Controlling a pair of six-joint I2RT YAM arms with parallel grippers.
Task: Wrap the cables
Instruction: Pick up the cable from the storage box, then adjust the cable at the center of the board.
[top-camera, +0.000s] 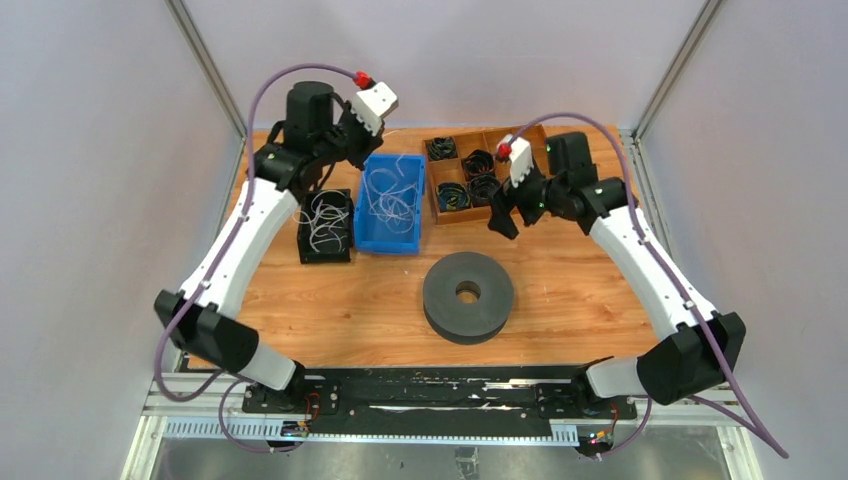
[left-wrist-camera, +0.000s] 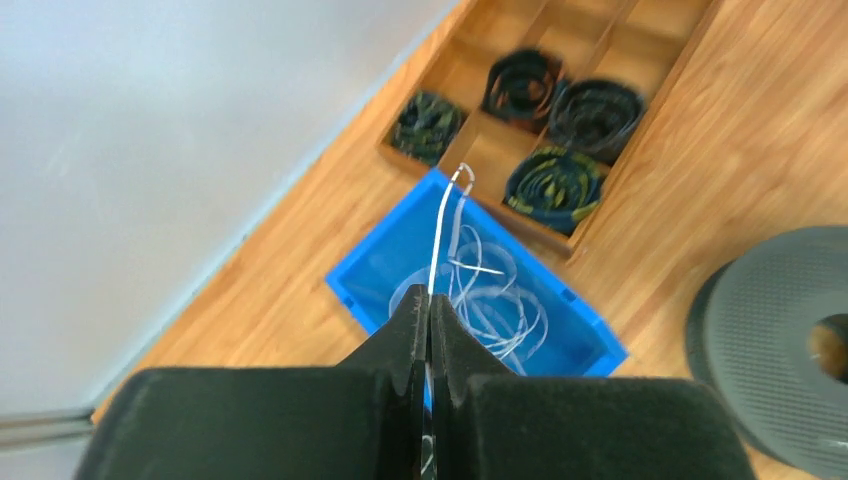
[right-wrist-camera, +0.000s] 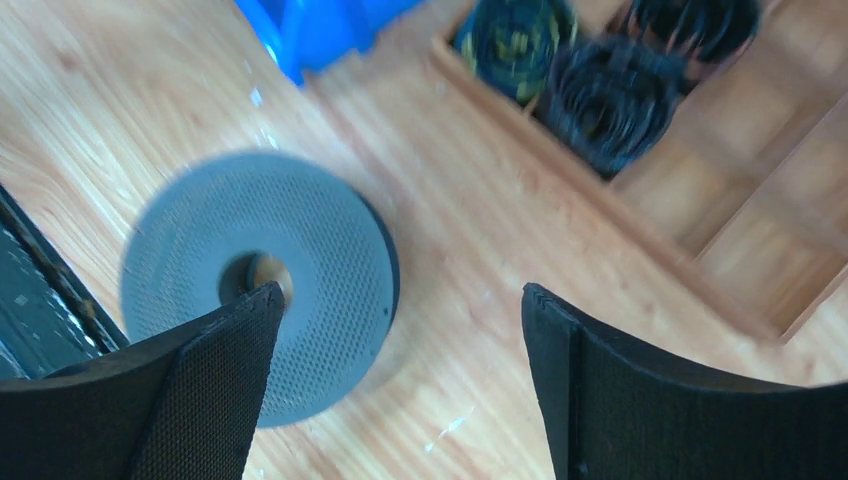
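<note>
Thin whitish cables (left-wrist-camera: 490, 295) lie in loose loops inside a blue bin (left-wrist-camera: 575, 325). My left gripper (left-wrist-camera: 430, 300) is shut on one strand (left-wrist-camera: 442, 225), whose loose, hooked end sticks out past the fingertips above the bin. From above, the left gripper (top-camera: 353, 146) hangs over the blue bin's (top-camera: 375, 245) back left corner. More cables (top-camera: 325, 225) fill a black bin beside it. My right gripper (right-wrist-camera: 400, 295) stands open and empty over bare wood, between the grey disc (right-wrist-camera: 320, 250) and the wooden tray; in the top view the right gripper (top-camera: 505, 215) sits just in front of that tray.
A wooden divided tray (top-camera: 435, 205) at the back holds small black cable coils (top-camera: 482, 162). A thick grey disc (top-camera: 468, 297) with a centre hole lies mid-table. The black bin (top-camera: 325, 257) stands left of the blue one. Frame posts and walls close in both sides.
</note>
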